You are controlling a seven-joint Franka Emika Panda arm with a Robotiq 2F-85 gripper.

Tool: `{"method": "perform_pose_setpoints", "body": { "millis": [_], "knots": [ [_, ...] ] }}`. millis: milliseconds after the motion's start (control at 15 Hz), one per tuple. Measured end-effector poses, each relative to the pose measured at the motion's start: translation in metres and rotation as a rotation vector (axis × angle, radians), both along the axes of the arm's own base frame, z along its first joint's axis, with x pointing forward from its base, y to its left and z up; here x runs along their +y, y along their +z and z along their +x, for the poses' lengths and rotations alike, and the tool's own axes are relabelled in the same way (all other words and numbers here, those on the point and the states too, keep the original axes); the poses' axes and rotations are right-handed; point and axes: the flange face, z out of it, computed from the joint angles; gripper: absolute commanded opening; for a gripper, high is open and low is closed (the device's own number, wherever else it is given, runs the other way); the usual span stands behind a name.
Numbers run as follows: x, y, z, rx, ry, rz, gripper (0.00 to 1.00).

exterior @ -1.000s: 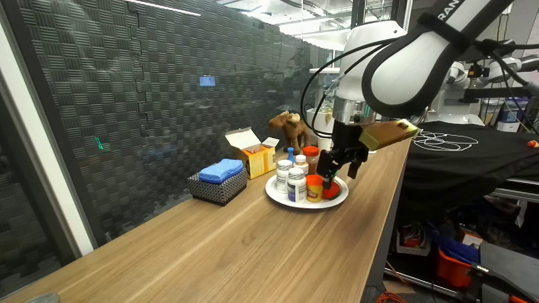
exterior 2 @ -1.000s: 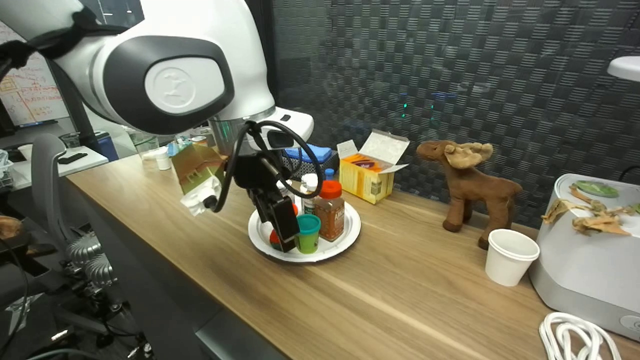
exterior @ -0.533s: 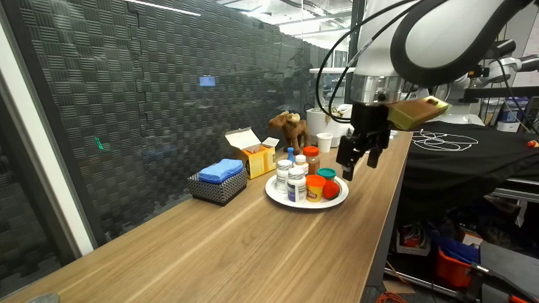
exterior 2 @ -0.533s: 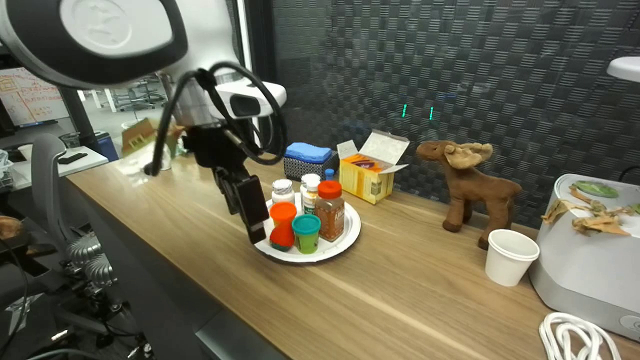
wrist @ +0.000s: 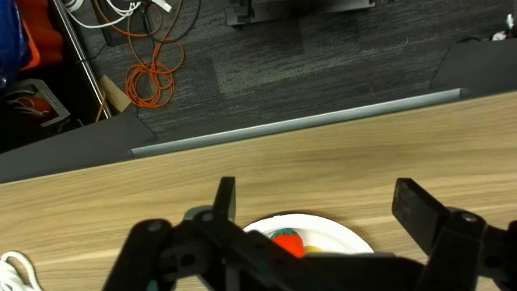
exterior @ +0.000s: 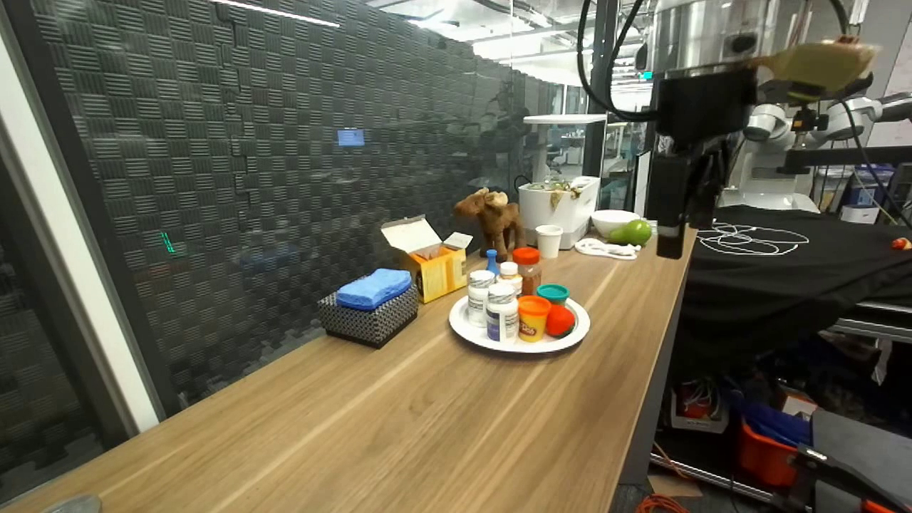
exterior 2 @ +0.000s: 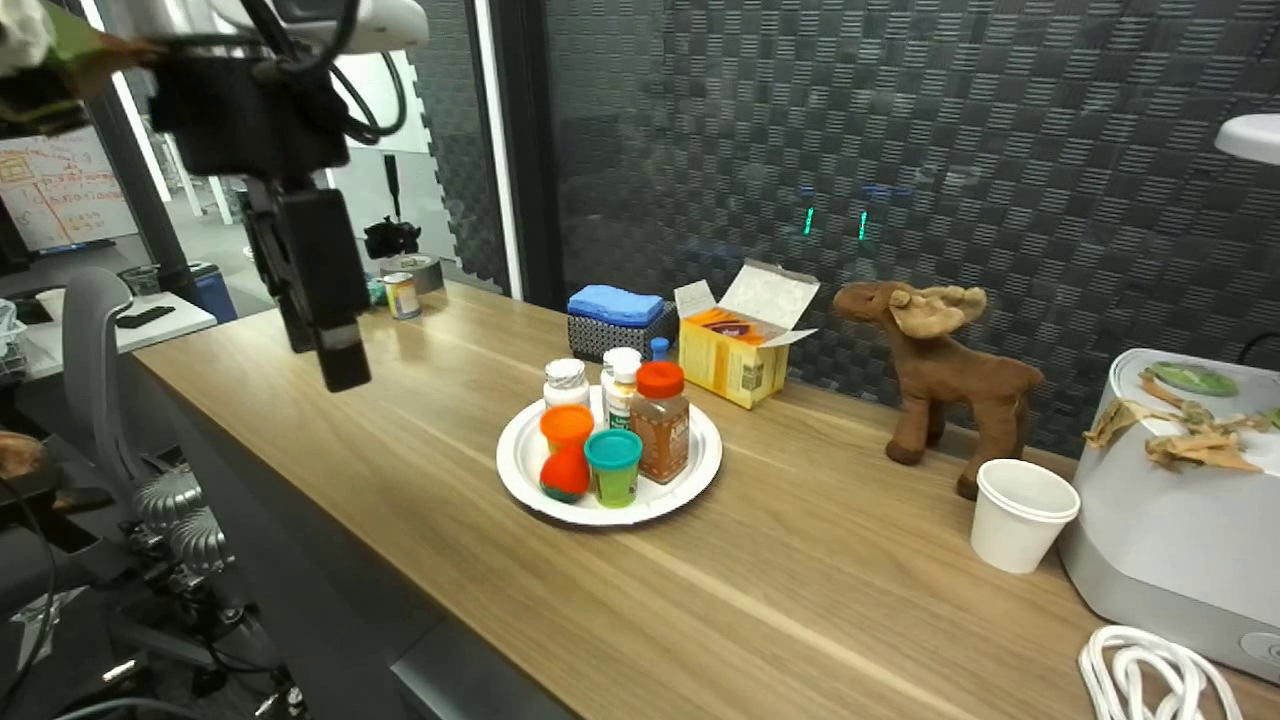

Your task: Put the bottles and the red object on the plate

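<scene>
The white plate [exterior: 581, 329] stands on the wooden table in both exterior views [exterior 2: 703, 462]. On it are the white bottles [exterior: 502, 318], upright, and the brownish bottle with a red cap [exterior: 529, 274], also upright [exterior 2: 662, 440]. The red object [exterior: 561, 322], strawberry-like with a green top, lies on the plate near its rim; it also shows in the wrist view [wrist: 291, 244]. My gripper [wrist: 315, 194] is open and empty, high above the table and off to the side of the plate in both exterior views [exterior: 682, 239] [exterior 2: 322, 360]. The gripper hides the bottles in the wrist view.
An orange cup [exterior: 533, 324] and a green cup [exterior 2: 615, 480] also stand on the plate. A yellow box [exterior 2: 735, 355], a woven box with a blue sponge [exterior: 374, 288], a toy moose [exterior 2: 945, 370] and a paper cup [exterior 2: 1022, 515] stand around. The table edge [wrist: 299, 121] runs near.
My gripper was low at the red object a second ago. It has risen and moved away from the plate, and the red object stays on the plate.
</scene>
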Motion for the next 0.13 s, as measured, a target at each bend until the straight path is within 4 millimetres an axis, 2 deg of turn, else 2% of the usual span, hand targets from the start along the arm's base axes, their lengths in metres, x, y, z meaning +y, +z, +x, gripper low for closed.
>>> {"method": "perform_pose_setpoints", "body": {
  "millis": [133],
  "knots": [
    [0.0024, 0.0109, -0.0101, 0.000, 0.012, 0.002, 1.00]
  ]
}}
